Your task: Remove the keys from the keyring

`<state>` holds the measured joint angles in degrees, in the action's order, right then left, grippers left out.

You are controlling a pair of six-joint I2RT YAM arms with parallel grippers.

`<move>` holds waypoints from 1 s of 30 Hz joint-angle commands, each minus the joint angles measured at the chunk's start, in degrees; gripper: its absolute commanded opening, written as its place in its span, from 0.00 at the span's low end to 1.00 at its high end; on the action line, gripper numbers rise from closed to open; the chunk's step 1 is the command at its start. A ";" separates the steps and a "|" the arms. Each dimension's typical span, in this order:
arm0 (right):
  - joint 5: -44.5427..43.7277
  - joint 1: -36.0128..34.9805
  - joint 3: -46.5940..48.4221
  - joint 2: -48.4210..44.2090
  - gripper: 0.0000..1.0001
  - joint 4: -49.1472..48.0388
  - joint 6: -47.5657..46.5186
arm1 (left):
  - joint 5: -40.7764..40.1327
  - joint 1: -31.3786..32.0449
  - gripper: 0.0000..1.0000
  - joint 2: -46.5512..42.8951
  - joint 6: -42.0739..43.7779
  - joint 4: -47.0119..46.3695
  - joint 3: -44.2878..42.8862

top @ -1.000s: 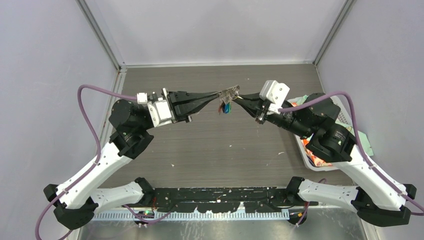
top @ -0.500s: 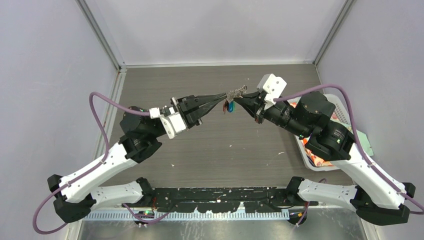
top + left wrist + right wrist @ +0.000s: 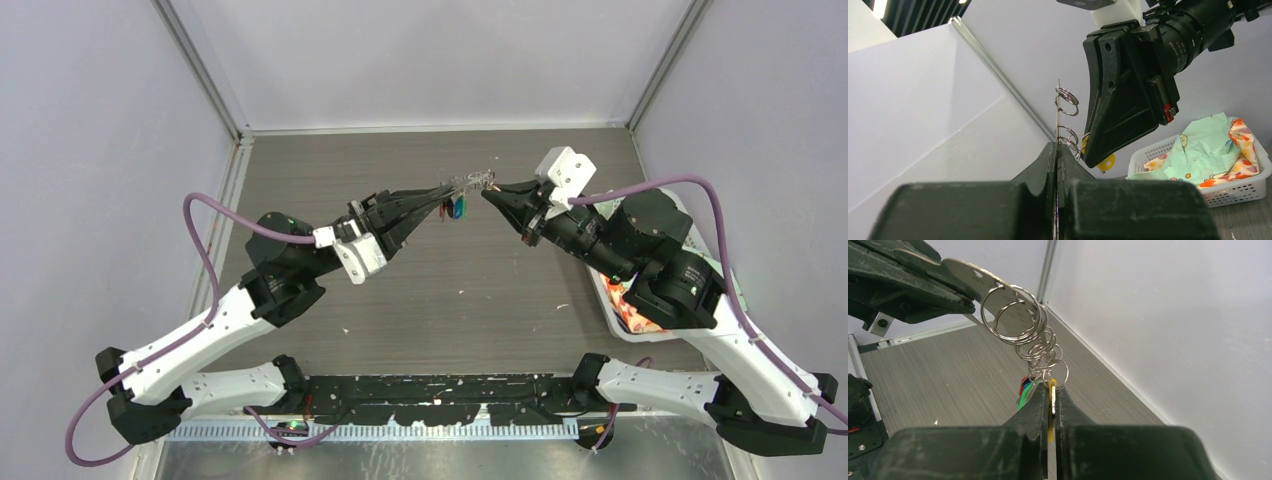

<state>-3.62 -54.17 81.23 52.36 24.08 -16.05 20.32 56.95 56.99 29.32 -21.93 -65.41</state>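
Observation:
The keyring (image 3: 472,181), a flat silvery plate with several wire rings, hangs in the air between both grippers. My left gripper (image 3: 443,193) is shut on its left end; in the left wrist view the plate (image 3: 1058,112) shows edge-on between the shut fingers, gripper (image 3: 1058,146). Several keys (image 3: 455,207) with coloured heads dangle below. My right gripper (image 3: 490,193) is shut on a yellow-headed key (image 3: 1052,399), gripper (image 3: 1050,386). In the right wrist view the rings (image 3: 1023,315) link the plate (image 3: 978,277) to the green, blue and red keys (image 3: 1024,389).
A white basket (image 3: 640,300) with patterned cloth sits at the table's right edge; it also shows in the left wrist view (image 3: 1198,172). Grey walls and metal frame rails enclose the wooden table (image 3: 440,290).
Both grippers kept their hold. The keyring shifted slightly right. The right wrist drew right, and the left arm swung its elbow in and angled up toward the ring.

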 commanded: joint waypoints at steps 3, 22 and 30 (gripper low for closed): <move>2.82 -0.31 0.28 -0.18 0.01 -1.34 0.78 | -1.96 0.32 0.00 -0.38 2.59 -6.37 0.06; 1.54 -0.30 1.89 1.59 0.01 1.13 2.84 | -4.29 3.10 0.00 2.42 4.69 -12.56 1.77; 0.50 -0.28 1.80 1.71 0.09 0.61 2.88 | -5.42 4.46 0.00 3.08 3.37 -16.89 3.09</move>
<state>-1.87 -54.17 81.19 54.28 25.98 -13.96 16.38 60.77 60.31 32.47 -29.93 -62.54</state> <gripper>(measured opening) 0.075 0.007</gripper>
